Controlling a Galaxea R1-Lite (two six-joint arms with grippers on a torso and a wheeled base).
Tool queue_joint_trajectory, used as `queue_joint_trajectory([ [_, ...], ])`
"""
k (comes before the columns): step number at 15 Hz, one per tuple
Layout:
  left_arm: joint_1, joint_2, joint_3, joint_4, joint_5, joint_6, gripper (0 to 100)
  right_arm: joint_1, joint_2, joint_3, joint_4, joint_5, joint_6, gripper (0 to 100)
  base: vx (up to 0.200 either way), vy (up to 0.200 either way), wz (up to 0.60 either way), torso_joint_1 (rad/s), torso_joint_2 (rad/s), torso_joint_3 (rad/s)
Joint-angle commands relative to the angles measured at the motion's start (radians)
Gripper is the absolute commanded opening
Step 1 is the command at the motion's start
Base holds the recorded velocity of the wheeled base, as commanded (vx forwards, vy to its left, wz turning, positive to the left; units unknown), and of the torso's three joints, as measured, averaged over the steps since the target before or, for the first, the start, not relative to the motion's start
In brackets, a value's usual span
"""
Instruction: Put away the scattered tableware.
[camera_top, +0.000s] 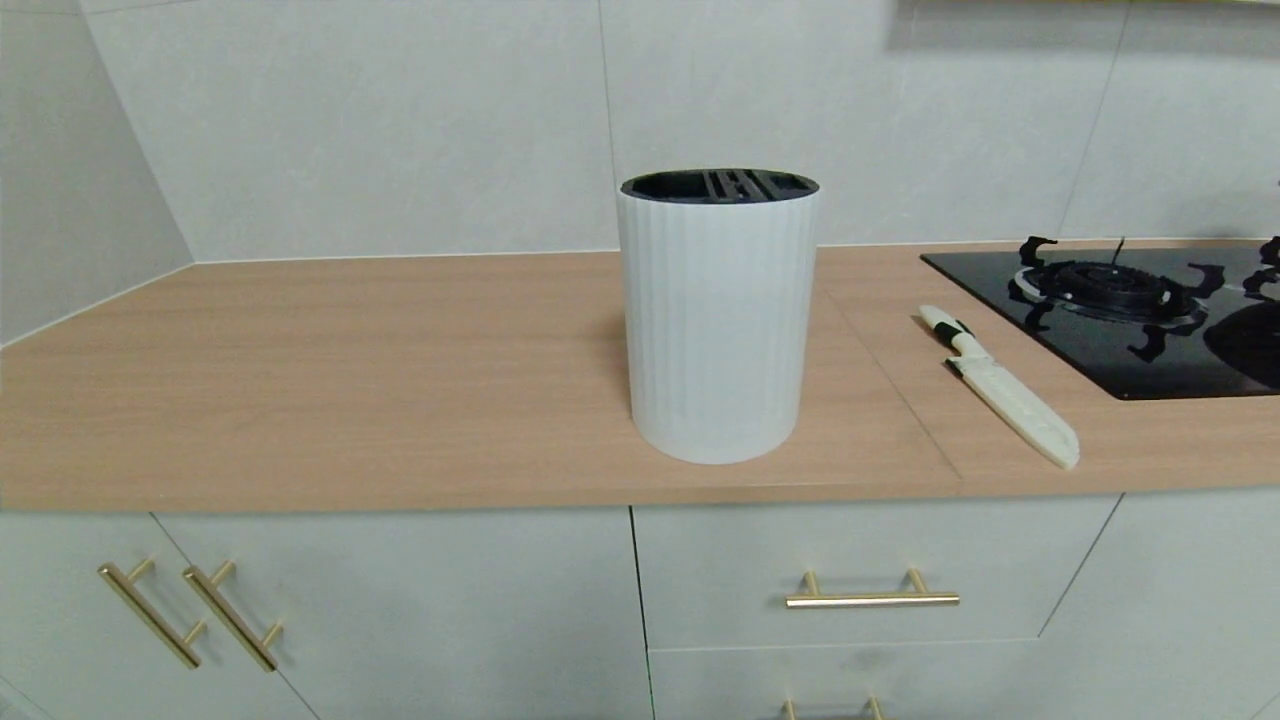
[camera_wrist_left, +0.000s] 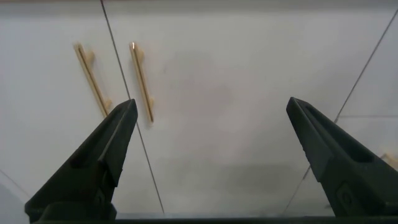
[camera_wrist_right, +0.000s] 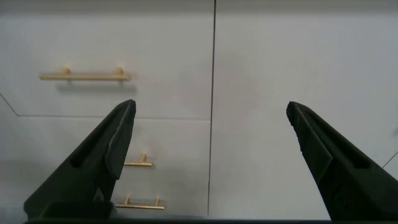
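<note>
A wooden counter (camera_top: 350, 380) runs across the middle of the frame, bearing a white ribbed holder (camera_top: 717, 320) upright at centre with a black slotted top, a pale knife (camera_top: 1000, 388) lying flat to its right, tip toward the lower right, and a black hob (camera_top: 1120, 310) at far right.

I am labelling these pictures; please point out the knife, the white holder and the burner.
knife (camera_top: 1020, 408), head view, middle of the blade
white holder (camera_top: 716, 330), head view, ribbed side wall
burner (camera_top: 1112, 278), head view, centre ring
</note>
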Motion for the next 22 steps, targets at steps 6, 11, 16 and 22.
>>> queue_joint_trajectory([
  [6, 0.001, 0.000, 0.000, -0.001, 0.000, 0.000, 100, 0.001, 0.001, 0.000, -0.002, 0.000, 0.000, 100, 0.000, 0.000, 0.00, 0.194, -0.48, -0.281],
  [11, 0.001, 0.000, 0.000, -0.001, 0.000, 0.000, 100, 0.001, 0.001, 0.000, -0.002, 0.000, 0.000, 100, 0.000, 0.000, 0.00, 0.221, -0.50, -0.283],
  [16, 0.001, 0.000, 0.000, -0.001, 0.000, 0.000, 100, 0.001, 0.001, 0.000, 0.000, 0.000, 0.000, 100, 0.000, 0.000, 0.00, 0.241, -0.53, -0.290],
  [22, -0.001, 0.000, 0.000, -0.001, 0.000, 0.000, 100, 0.001, 0.001, 0.000, -0.002, 0.000, 0.000, 100, 0.000, 0.000, 0.00, 0.271, -0.58, -0.307],
])
